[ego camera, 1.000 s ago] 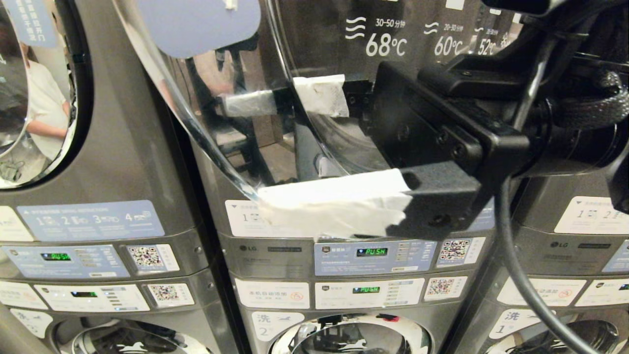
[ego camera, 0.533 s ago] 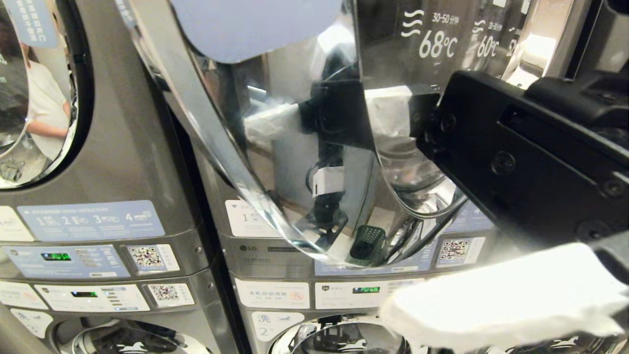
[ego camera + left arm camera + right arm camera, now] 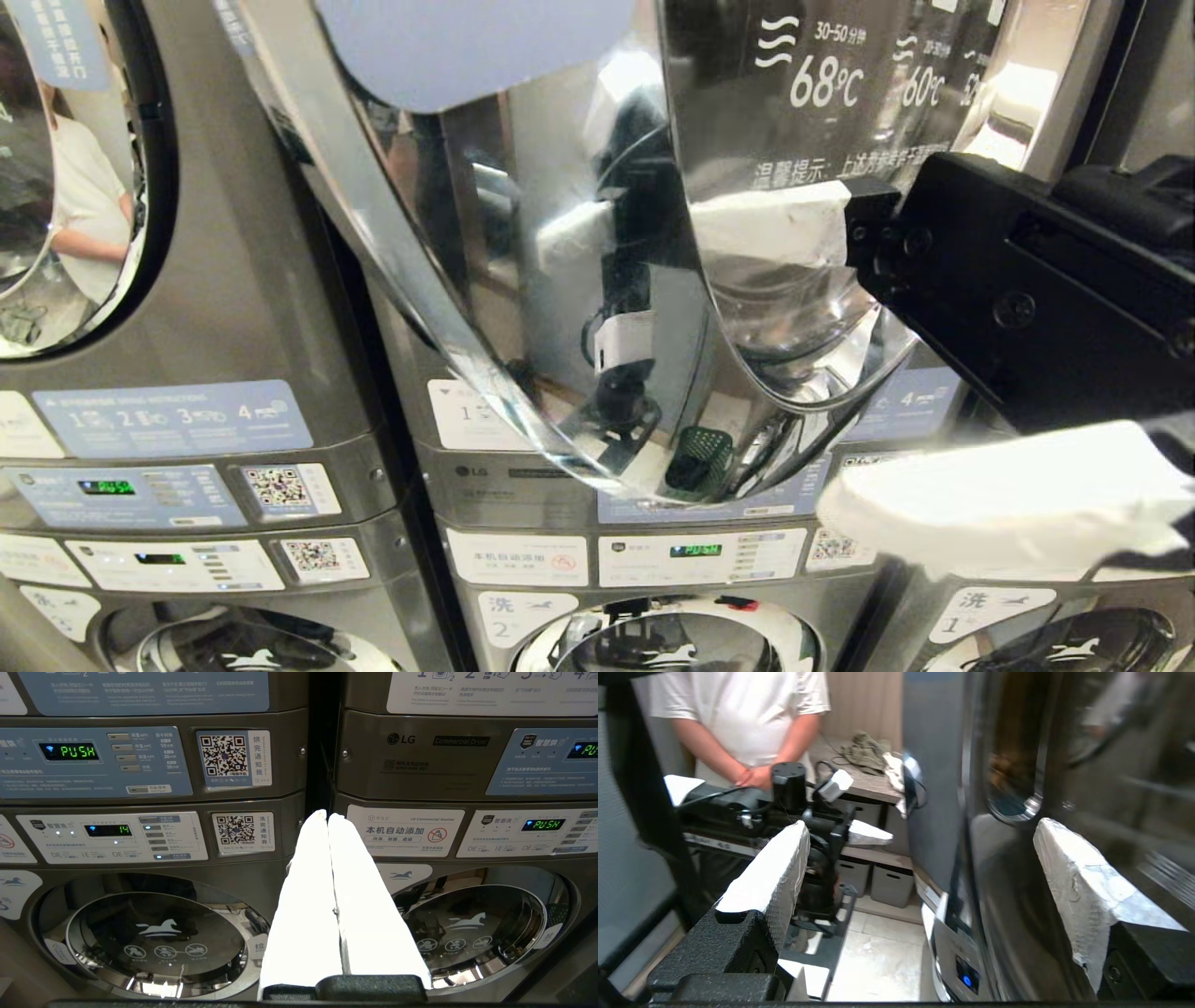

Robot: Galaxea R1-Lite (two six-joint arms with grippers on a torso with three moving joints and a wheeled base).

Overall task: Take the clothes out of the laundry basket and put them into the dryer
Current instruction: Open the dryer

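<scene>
A row of stacked dryers (image 3: 215, 308) spans the frame as the middle unit's chrome-rimmed dryer door (image 3: 523, 308) stands swung open, the right claw (image 3: 896, 373) beside it spread wide and empty; a bundle of clothes lies on the counter in the background.

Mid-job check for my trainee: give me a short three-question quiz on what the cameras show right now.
1. True or false: the right gripper is holding a garment.
2. The middle dryer door is: A) shut, B) standing open, C) missing.
3. Fill in: in the left wrist view, the left gripper has its jaws ____.

Key: 1 false, its jaws are open and empty beside the door. 2 B. 3 shut, the white fingers are pressed together and point at the control panels.
</scene>
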